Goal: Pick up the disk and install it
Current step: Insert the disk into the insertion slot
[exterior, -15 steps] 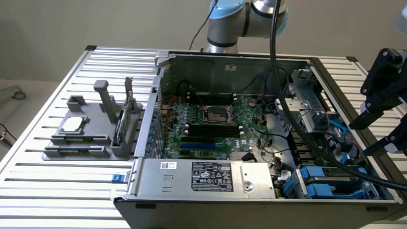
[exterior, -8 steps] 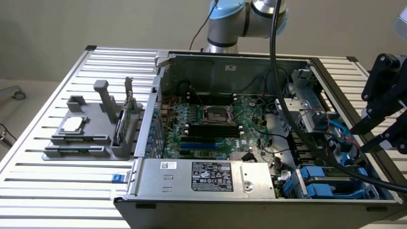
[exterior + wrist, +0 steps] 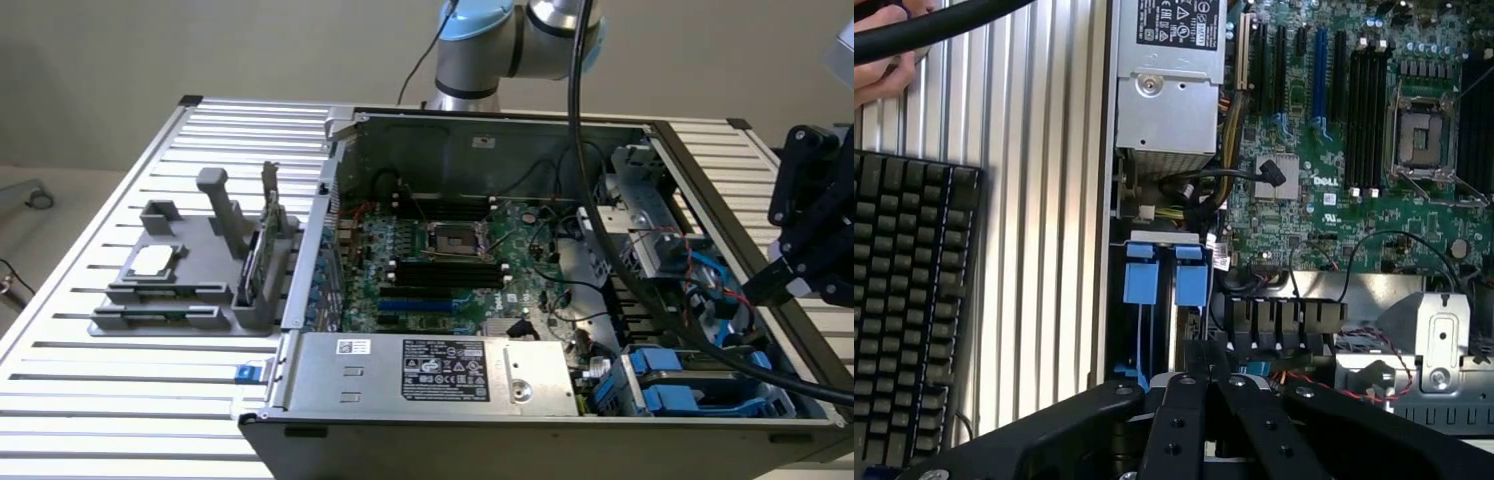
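Open computer case (image 3: 534, 448) lies on the slatted metal tabletop (image 3: 120, 400), with the motherboard (image 3: 441, 250) facing up. The robot's hand (image 3: 771, 283) hangs above the case's edge on the exterior view's right, over the drive bay corner, touching nothing. In the wrist view its black fingers (image 3: 1189, 400) are drawn together at the tips, with nothing seen between them, so it looks closed and empty.

I cannot pick out the disk for sure. Two blue carriers (image 3: 1142, 282) sit side by side in the bay just beside the power supply (image 3: 427, 372), below the hand. I cannot tell whether either one holds the silver drive.

A grey fixture (image 3: 187, 290) stands on the tabletop on the exterior view's left, well apart from the hand, with a small silver chip (image 3: 151, 260) on it. The wrist view shows a black keyboard (image 3: 904, 300) on the tabletop beside the case.
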You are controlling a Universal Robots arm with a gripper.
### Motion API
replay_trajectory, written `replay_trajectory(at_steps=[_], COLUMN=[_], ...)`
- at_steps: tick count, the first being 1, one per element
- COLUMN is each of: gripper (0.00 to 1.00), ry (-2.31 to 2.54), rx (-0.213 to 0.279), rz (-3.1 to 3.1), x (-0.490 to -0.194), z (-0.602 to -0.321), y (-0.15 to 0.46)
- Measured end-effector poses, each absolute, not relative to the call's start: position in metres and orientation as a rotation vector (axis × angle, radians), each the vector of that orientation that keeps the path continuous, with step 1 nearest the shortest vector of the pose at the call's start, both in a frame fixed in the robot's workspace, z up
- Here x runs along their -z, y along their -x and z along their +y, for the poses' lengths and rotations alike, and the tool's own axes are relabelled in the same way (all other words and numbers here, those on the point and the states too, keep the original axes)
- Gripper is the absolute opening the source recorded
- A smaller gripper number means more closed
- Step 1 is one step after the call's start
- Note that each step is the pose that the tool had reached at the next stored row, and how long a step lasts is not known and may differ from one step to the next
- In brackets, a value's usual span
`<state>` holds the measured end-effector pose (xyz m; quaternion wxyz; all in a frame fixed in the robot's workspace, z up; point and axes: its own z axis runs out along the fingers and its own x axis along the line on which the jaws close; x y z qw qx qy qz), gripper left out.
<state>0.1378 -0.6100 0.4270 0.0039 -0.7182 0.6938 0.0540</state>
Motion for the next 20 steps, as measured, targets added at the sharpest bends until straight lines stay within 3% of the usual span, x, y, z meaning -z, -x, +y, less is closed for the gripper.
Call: replay_trajectory(at_steps=[17,20], gripper=[0.11,0.24], ry=[2.250,2.208], rx=[-0.169,-0.168], rz=[2.175,2.215], x=[-0.4271,-0.4262], z=[-0.6100,-0.6099], y=[-0.1377,-0.1374])
